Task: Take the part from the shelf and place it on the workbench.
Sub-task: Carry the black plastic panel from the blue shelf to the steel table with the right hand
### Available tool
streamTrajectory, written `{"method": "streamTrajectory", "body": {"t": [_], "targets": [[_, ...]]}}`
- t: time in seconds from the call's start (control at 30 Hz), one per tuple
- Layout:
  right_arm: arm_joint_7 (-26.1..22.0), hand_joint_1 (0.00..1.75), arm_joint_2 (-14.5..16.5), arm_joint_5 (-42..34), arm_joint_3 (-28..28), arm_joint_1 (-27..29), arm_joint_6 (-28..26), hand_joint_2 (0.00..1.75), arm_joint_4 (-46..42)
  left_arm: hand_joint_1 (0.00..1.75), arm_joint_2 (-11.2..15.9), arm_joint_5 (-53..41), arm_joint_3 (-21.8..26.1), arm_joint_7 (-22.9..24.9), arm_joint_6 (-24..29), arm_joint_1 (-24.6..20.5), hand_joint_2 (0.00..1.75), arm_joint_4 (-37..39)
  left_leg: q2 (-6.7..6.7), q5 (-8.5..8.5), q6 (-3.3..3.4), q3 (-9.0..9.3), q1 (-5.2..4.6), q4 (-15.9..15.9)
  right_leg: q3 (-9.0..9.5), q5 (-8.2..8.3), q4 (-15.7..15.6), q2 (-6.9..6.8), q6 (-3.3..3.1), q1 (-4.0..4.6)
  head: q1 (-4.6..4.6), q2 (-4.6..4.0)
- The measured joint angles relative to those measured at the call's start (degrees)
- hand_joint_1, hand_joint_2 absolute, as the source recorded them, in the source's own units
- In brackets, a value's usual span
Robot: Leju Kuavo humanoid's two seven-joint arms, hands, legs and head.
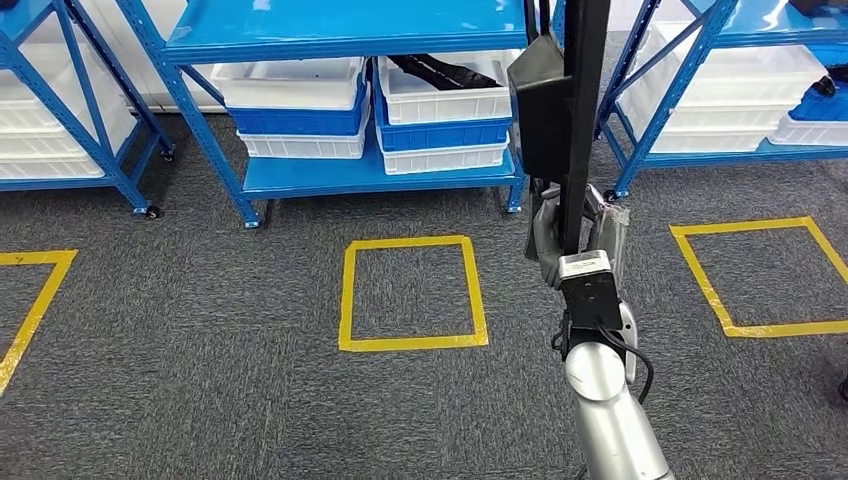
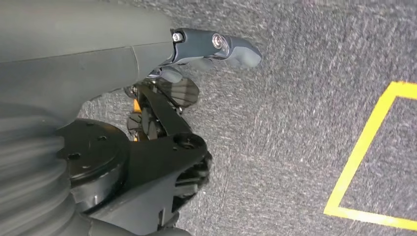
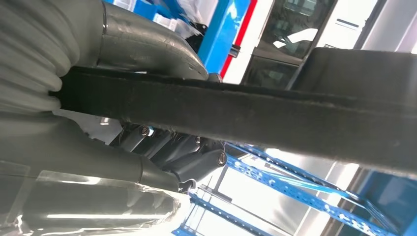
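The head view looks forward and down from high on the robot at grey carpet, where a yellow taped square [image 1: 413, 294] lies just in front of the blue shelf [image 1: 345, 100]. The left wrist view sits close behind the left hand [image 2: 216, 49], facing down at the same carpet and a corner of yellow tape [image 2: 366, 147]. The right wrist view sits very close behind the right hand [image 3: 187, 157] and the long black part [image 3: 246, 110] across it, facing up toward blue shelf struts [image 3: 295, 177].
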Motion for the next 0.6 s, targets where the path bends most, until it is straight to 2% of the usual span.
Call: {"method": "streamTrajectory", "body": {"t": [0.07, 0.1, 0.13, 0.17, 0.23, 0.27, 0.3, 0.33, 0.4, 0.43, 0.47, 0.5, 0.53, 0.6], "targets": [[0.0, 1.75, 0.2, -0.1, 0.0, -0.1, 0.0, 1.75, 0.4, 0.00, 0.0, 0.1, 0.0, 0.0, 0.2, 0.0, 1.75, -0.1, 0.06, 2.90, -0.73, 4.60, 0.78, -6.9, -0.60, 0.09, 0.6, 0.02, 0.35, -0.35, -0.07, 0.00], [0.1, 1.75, 0.3, -0.3, 0.0, -0.2, 0.1, 1.75, 0.6, 0.00, 0.0, 0.3, 0.0, 0.0, 0.2, 0.0, 1.75, -0.1, -0.04, 3.81, -0.90, 6.71, 0.89, -10.4, -0.99, 0.11, 1.0, 0.05, 0.64, -0.38, -0.11, 0.00], [0.2, 1.75, 0.5, -0.5, 0.0, -0.4, 0.3, 1.75, 0.7, 0.00, 0.0, 0.4, 0.0, 0.0, 0.2, 0.0, 1.75, -0.2, -0.13, 4.15, -0.88, 7.92, 0.89, -12.6, -1.36, 0.18, 1.3, 0.07, 1.01, -0.32, -0.10, 0.00], [0.3, 1.75, 0.7, -0.7, 0.0, -0.7, 0.5, 1.75, 0.9, 0.00, -0.1, 0.6, 0.0, -0.1, 0.3, 0.0, 1.75, -0.3, -0.25, 4.00, -0.59, 8.28, 0.72, -13.7, -1.73, 0.33, 1.5, 0.10, 1.53, -0.23, -0.12, 0.00], [0.5, 1.75, 0.9, -1.0, -0.1, -1.1, 0.8, 1.75, 1.2, 0.00, -0.1, 0.8, 0.0, -0.1, 0.3, 0.0, 1.75, -0.3, -0.33, 4.18, 0.56, 7.83, 0.23, -14.0, -2.22, 0.85, 1.4, 0.14, 2.63, 0.00, -0.03, 0.00], [0.5, 1.75, 1.0, -1.0, -0.1, -1.2, 0.9, 1.75, 1.3, 0.00, -0.1, 0.9, 0.0, -0.1, 0.3, 0.0, 1.75, -0.3, -0.28, 4.47, 1.28, 7.68, 0.10, -14.3, -2.57, 0.77, 1.6, 0.14, 3.03, -0.01, -0.06, 0.00], [0.6, 1.75, 1.0, -1.0, -0.2, -1.3, 0.9, 1.75, 1.4, 0.00, -0.1, 1.0, 0.0, -0.1, 0.3, 0.0, 1.75, -0.4, -0.22, 4.84, 1.95, 7.51, 0.04, -14.5, -3.19, 0.11, 2.6, 0.15, 3.12, 0.03, 0.04, 0.00], [0.6, 1.75, 1.0, -1.0, -0.2, -1.3, 0.9, 1.75, 1.5, 0.00, -0.1, 1.0, 0.0, -0.1, 0.3, 0.0, 1.75, -0.4, -0.17, 5.21, 2.56, 7.33, 0.00, -14.7, -4.33, -1.26, 4.8, 0.17, 2.97, 0.02, 0.15, 0.00], [0.6, 1.75, 1.0, -1.0, -0.3, -1.3, 0.9, 1.75, 1.7, 0.00, -0.2, 1.1, 0.0, -0.1, 0.5, 0.0, 1.75, -0.4, -0.09, 5.68, 3.32, 6.77, -0.16, -14.8, -7.81, -4.97, 12.5, 0.21, 2.40, -0.10, 0.42, 0.00], [0.6, 1.75, 1.0, -0.9, -0.3, -1.3, 0.9, 1.75, 2.0, 0.00, -0.2, 1.2, 0.0, -0.1, 0.6, 0.1, 1.75, -0.4, -0.07, 5.87, 3.51, 6.54, -0.30, -14.8, -9.26, -6.26, 16.1, 0.24, 2.37, -0.09, 0.49, 0.00], [0.7, 1.75, 1.0, -0.8, -0.3, -1.4, 0.9, 1.75, 2.3, 0.00, -0.2, 1.3, 0.0, -0.1, 0.6, 0.2, 1.75, -0.4, -0.06, 6.03, 3.62, 6.33, -0.43, -14.7, -9.78, -6.68, 17.8, 0.26, 2.54, -0.06, 0.51, 0.00], [0.8, 1.75, 1.0, -0.6, -0.3, -1.5, 0.9, 1.75, 2.6, 0.00, -0.2, 1.4, 0.0, -0.1, 0.7, 0.3, 1.75, -0.4, -0.07, 6.18, 3.62, 6.20, -0.55, -14.7, -9.07, -6.19, 17.1, 0.27, 2.84, -0.02, 0.54, 0.00], [0.9, 1.75, 1.1, -0.5, -0.3, -1.8, 0.9, 1.75, 2.9, 0.00, -0.3, 1.6, 0.0, -0.1, 0.8, 0.4, 1.75, -0.4, -0.09, 6.31, 3.55, 6.12, -0.64, -14.7, -7.20, -5.00, 14.2, 0.27, 3.15, 0.01, 0.53, 0.00], [1.1, 1.75, 1.2, -0.3, -0.3, -2.6, 0.9, 1.75, 3.4, 0.00, -0.3, 1.9, 0.0, -0.1, 0.8, 0.5, 1.75, -0.4, -0.10, 6.53, 3.21, 6.01, -0.87, -14.7, -2.49, -2.52, 5.9, 0.29, 3.31, 0.17, 0.58, 0.00]]}}
